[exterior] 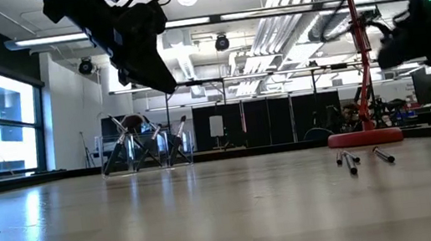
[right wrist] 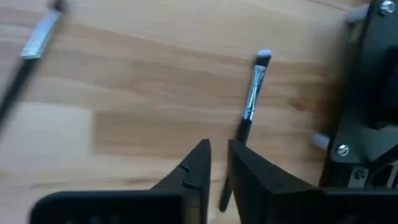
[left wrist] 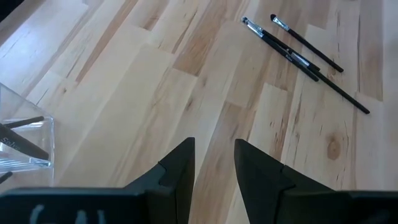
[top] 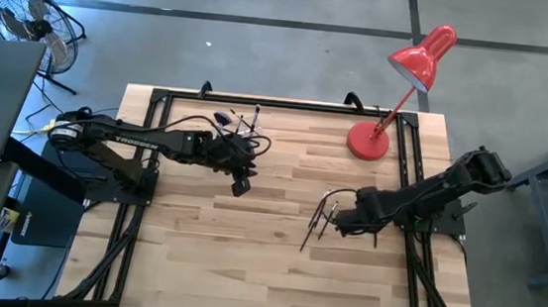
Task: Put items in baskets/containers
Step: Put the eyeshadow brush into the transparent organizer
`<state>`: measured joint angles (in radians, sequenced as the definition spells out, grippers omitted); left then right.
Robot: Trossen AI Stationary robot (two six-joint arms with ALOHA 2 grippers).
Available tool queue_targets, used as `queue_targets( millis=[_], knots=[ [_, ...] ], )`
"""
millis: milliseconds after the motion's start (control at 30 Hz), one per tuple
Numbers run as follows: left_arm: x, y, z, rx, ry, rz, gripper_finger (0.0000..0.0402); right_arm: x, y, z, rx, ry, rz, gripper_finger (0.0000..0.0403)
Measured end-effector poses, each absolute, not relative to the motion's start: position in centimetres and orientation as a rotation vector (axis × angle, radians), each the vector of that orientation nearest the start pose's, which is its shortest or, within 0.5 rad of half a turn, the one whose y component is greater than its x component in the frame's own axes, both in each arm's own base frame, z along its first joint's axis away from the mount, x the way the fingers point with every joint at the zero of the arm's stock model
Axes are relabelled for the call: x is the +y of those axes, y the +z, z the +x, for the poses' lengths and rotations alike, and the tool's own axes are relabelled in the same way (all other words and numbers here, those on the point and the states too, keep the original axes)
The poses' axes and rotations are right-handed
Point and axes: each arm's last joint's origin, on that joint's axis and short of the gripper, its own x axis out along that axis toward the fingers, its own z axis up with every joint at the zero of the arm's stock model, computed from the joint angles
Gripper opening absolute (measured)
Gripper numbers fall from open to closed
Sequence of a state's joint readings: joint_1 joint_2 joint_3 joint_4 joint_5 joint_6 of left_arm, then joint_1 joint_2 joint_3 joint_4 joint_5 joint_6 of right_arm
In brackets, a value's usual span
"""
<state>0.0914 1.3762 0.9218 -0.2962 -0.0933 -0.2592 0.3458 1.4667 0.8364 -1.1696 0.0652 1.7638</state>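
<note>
Several slim dark makeup brushes (top: 316, 220) lie flat on the wood right of centre, also seen in the low view (exterior: 349, 157) and the left wrist view (left wrist: 298, 50). The clear holder (top: 240, 127) stands near the far edge with brushes upright in it; its corner shows in the left wrist view (left wrist: 25, 140). My left gripper (top: 241, 184) (left wrist: 214, 163) hangs open above bare wood just on the near side of the holder. My right gripper (top: 338, 219) (right wrist: 219, 155) is low over the loose brushes, its fingers a narrow gap apart. One brush (right wrist: 252, 102) runs under them. My right gripper comes from above over the handle (right wrist: 223, 190) of one brush, which lies flat on the table and shows through the gap between the fingers. The right fingertip (right wrist: 239, 158) covers part of the handle, so I cannot tell whether it touches.
A red desk lamp (top: 375, 138) stands on the table's far right, its base (exterior: 363, 138) close behind the loose brushes. The black frame rails (top: 159, 99) run along the table's edges. Bare wood (top: 245, 260) spreads across the near half.
</note>
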Motion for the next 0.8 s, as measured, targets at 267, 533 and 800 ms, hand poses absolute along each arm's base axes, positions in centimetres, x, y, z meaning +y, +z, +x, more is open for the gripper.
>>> queue_targets(
  millis=[267,533,800],
  knots=[
    [2.9,24.3,28.5,0.719,0.272,-0.246,0.0111,6.2,13.1,16.2,1.433,-1.413,1.022,0.0132],
    [2.8,24.3,28.5,0.72,0.266,-0.261,0.0111,6.2,12.2,15.8,1.38,-1.41,1.055,0.0129],
    [2.8,24.4,28.5,0.715,0.263,-0.262,0.0111,5.5,11.9,16.2,1.356,-1.33,1.064,0.0022]
  ],
)
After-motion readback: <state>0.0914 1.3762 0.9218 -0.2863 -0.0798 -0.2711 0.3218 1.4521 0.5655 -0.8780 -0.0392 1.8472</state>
